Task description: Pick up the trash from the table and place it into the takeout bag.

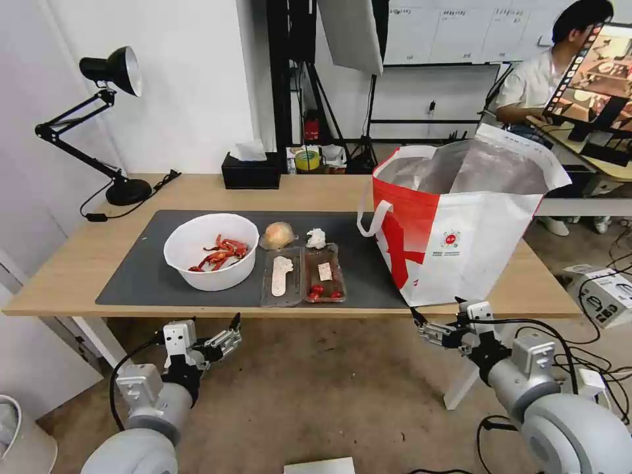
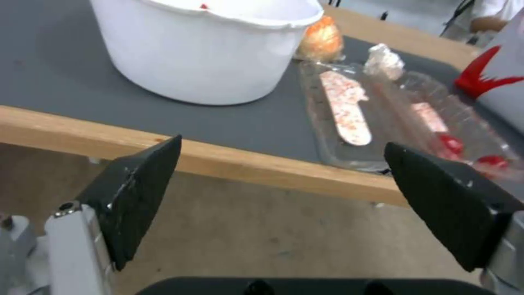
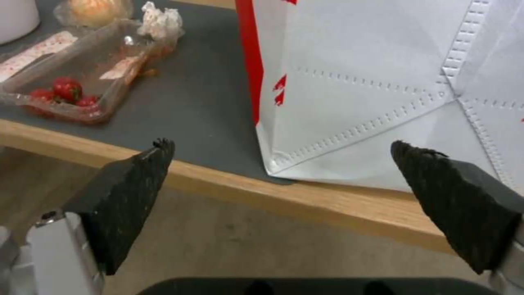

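Observation:
On the table's (image 1: 66,276) dark grey mat (image 1: 141,270) lies the trash: a white bowl (image 1: 210,250) (image 2: 207,53) with red-orange shells, a tan wrapped lump (image 1: 277,234), a crumpled tissue ball (image 1: 316,237) and an opened clear tray (image 1: 303,275) (image 2: 393,123) (image 3: 82,78). The white-and-red takeout bag (image 1: 461,224) (image 3: 382,82) stands upright and open at the right, its foil lining showing. My left gripper (image 1: 227,336) (image 2: 284,142) hangs open in front of the table's front edge, before the bowl. My right gripper (image 1: 424,327) (image 3: 281,144) is open too, in front of the edge by the bag's near corner.
A black desk lamp (image 1: 108,72) stands at the table's back left and a black tissue box (image 1: 250,172) at the back middle. A white box (image 1: 605,293) and cables lie on the floor to the right. A white bin (image 1: 20,434) sits at lower left.

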You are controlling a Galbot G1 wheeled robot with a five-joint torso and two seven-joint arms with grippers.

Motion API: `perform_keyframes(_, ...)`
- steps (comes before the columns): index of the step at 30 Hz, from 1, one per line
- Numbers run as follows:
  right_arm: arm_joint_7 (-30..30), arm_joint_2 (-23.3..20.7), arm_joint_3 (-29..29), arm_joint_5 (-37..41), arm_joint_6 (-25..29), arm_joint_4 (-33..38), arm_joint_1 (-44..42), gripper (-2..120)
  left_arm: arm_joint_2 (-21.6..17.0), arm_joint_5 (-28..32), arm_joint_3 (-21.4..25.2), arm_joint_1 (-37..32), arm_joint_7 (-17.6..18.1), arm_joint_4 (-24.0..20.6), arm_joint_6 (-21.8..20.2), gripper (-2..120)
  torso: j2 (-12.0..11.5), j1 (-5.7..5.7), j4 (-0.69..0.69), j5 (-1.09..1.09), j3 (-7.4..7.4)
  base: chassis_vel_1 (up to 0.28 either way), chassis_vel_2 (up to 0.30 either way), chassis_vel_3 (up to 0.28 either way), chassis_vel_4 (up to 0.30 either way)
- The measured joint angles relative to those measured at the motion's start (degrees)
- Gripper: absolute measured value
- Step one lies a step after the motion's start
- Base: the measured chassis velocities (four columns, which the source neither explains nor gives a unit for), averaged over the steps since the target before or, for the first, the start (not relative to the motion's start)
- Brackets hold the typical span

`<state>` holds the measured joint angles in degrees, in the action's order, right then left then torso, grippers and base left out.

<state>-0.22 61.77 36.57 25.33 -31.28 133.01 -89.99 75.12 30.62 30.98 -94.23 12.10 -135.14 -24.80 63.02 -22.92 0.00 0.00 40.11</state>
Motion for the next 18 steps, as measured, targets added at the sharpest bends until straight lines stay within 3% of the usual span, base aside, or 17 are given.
perform_keyframes(7, -0.03, -0.02, -0.22, -0.08, 0.08, 0.03, 0.05, 100, 0.44, 5.54, -1.03, 0.90, 3.50, 0.02, 0.07, 100, 0.00, 0.00, 0.00, 0.00, 0.00, 0.000, 0.000, 0.000, 0.000)
perform_keyframes(9, -0.03, 0.12, -0.54, -0.25, 0.11, 0.05, 0.06, 100, 0.82, 11.87, -1.75, 1.96, 7.49, 0.42, -0.10, 100, 0.00, 0.00, 0.00, 0.00, 0.00, 0.000, 0.000, 0.000, 0.000)
perform_keyframes(13, -0.01, 0.22, -0.78, -0.37, 0.12, 0.05, 0.12, 100, 1.12, 18.72, -2.03, 2.79, 10.07, 0.26, -0.15, 100, 0.00, 0.00, 0.00, 0.00, 0.00, 0.000, 0.000, 0.000, 0.000)
perform_keyframes(16, 0.12, 0.23, -0.94, -0.48, 0.12, -0.02, 0.24, 100, 1.54, 29.37, -2.23, 4.09, 13.29, -0.66, -0.18, 100, 0.00, 0.00, 0.00, 0.00, 0.00, 0.000, 0.000, 0.000, 0.000)
perform_keyframes(18, 0.13, 0.23, -0.95, -0.48, 0.12, -0.02, 0.25, 100, 1.57, 30.95, -2.27, 4.28, 13.74, -0.81, -0.18, 100, 0.00, 0.00, 0.00, 0.00, 0.00, 0.000, 0.000, 0.000, 0.000)
